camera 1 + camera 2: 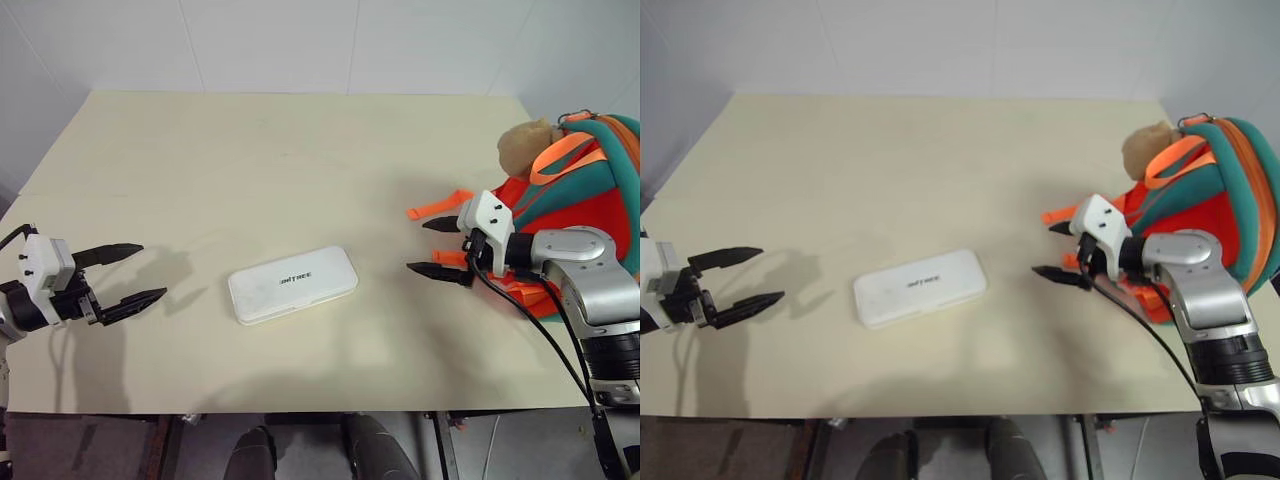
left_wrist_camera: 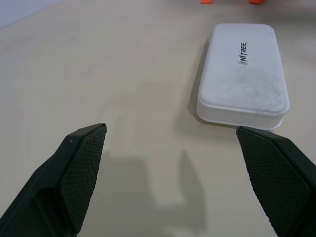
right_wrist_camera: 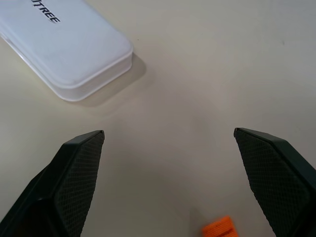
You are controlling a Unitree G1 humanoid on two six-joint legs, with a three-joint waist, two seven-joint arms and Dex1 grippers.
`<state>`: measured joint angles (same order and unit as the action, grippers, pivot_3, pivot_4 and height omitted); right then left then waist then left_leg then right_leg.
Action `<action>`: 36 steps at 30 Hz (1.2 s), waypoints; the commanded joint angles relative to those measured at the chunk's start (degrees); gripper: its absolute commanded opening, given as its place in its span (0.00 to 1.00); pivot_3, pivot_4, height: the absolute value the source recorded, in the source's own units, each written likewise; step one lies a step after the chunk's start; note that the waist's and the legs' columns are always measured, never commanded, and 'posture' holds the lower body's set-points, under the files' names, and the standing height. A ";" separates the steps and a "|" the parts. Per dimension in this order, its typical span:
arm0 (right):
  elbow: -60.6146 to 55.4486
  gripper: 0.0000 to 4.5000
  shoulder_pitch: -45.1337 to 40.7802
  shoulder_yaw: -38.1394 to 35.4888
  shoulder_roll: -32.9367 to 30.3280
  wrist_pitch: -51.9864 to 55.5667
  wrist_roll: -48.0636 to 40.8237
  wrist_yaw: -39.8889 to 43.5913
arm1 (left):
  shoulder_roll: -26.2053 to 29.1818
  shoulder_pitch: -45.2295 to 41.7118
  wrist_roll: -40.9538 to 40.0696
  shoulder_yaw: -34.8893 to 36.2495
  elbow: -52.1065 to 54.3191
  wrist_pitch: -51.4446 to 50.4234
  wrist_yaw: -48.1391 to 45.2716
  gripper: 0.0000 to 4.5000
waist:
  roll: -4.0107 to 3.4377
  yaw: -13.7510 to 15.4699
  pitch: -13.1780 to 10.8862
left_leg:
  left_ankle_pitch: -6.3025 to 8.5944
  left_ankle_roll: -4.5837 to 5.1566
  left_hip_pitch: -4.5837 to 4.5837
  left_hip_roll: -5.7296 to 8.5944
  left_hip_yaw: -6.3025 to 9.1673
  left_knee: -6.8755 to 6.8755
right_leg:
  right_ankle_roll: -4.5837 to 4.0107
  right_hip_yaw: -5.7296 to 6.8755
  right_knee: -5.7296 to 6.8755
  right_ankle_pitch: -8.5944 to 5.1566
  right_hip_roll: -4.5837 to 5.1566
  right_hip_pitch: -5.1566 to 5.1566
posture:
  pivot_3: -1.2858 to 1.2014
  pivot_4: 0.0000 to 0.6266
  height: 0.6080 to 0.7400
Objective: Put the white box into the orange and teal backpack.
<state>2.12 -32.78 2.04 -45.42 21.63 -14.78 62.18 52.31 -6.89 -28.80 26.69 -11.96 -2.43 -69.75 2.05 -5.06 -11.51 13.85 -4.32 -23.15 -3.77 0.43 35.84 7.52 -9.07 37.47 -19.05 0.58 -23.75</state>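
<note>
While the left hand hovers spread and empty at the surface's left edge, the box lies flat mid-surface between both hands, its long axis running left-right and slightly tilted. It is white, round-cornered, with dark lettering. The right hand, also spread and empty, looks roughly as near, with the backpack just behind it.

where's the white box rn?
White box lies flat on the table near the front edge, roughly centred between the left gripper and the right gripper.
</note>
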 commanded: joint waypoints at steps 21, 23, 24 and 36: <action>-7.82 0.70 -1.81 0.25 8.73 7.54 0.17 -12.92 | -4.70 -10.45 0.18 -4.84 -0.76 -1.96 5.52 0.80 | 0.00 0.13 0.00 | 0.00 -0.01 -0.02 0.00 0.00 0.08 | 0.04 -0.01 0.05 0.03 -0.02 0.00 | 0.52 0.24 1.00; -7.38 0.55 -2.41 0.53 9.64 7.72 0.59 -14.06 | -4.99 -11.85 0.72 -5.36 -1.85 -1.57 5.65 0.65 | 0.00 0.16 0.00 | 0.01 0.00 -0.04 0.00 0.01 0.09 | 0.04 0.00 0.04 0.03 -0.01 0.00 | 0.52 0.24 1.00; -7.33 0.48 -2.29 0.59 9.94 7.60 0.84 -14.55 | -4.93 -11.91 1.21 -5.70 -1.86 -1.86 5.97 0.58 | 0.00 0.17 0.00 | 0.01 0.00 -0.04 0.00 0.01 0.09 | 0.04 0.00 0.04 0.03 -0.01 0.00 | 0.52 0.24 1.00; -7.67 0.00 0.47 3.44 12.42 8.69 5.17 -19.86 | -4.55 -4.26 2.38 -7.67 6.14 -12.62 10.81 0.00 | 0.01 0.16 0.00 | 0.01 0.00 -0.03 0.00 0.02 0.08 | 0.05 0.00 0.05 0.03 -0.01 0.01 | 0.52 0.24 1.00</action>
<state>-4.16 -32.63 5.02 -33.14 30.52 -10.47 43.34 47.34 -12.04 -26.55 18.93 -8.87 -14.12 -59.67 2.06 -4.91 -11.51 13.86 -4.32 -23.19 -3.77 0.45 35.94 7.57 -9.08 37.52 -19.03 0.57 -23.74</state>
